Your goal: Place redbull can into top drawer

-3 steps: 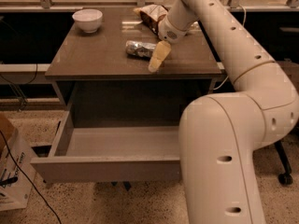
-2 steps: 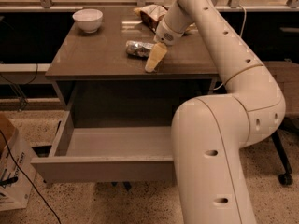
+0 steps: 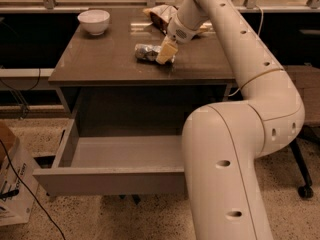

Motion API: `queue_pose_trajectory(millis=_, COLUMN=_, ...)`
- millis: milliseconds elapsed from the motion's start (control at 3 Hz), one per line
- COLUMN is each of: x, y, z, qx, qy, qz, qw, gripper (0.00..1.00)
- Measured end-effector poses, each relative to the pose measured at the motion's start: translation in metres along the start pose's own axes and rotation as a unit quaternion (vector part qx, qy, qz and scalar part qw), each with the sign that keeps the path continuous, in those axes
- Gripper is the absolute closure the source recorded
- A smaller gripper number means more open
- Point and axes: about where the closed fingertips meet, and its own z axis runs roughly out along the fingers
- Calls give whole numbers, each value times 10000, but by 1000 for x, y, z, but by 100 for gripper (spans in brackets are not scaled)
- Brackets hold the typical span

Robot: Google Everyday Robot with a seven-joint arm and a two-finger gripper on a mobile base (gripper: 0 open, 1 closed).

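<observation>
The redbull can (image 3: 145, 52), slim and silver, lies on its side near the middle of the brown tabletop (image 3: 105, 59). My gripper (image 3: 166, 51) is down at the can's right end and overlaps it, with the arm reaching in from the right. The top drawer (image 3: 110, 181) is pulled open below the table, and its grey inside shows nothing in it.
A white bowl (image 3: 94, 21) stands at the table's back left. A crinkled brown-and-yellow snack bag (image 3: 159, 14) lies at the back, behind the gripper. A cardboard box (image 3: 11, 184) and cables sit on the floor left of the drawer. A chair caster (image 3: 303, 191) is at the right.
My gripper has moved a little left and back, from just right of the can onto its right end. The can and the drawer have not moved.
</observation>
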Motion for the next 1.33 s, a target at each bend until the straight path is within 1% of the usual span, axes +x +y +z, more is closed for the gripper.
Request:
queue_pose_trajectory(millis=333, x=-6, y=3, z=-24, qx=92, qy=-39, qz=-37, qw=9999, gripper=85)
queue_pose_trajectory(millis=667, x=-6, y=15, z=-49, qx=104, qy=66, qz=-103, qw=9999, gripper=100)
queue_pose_trajectory(millis=1000, x=14, y=57, z=-61, qx=-326, qy=242, qz=-96, qw=9991, gripper=100)
queue_pose_trajectory(millis=1333, x=28, y=94, z=-76, qx=-445, qy=299, qz=19, qw=9986, gripper=100)
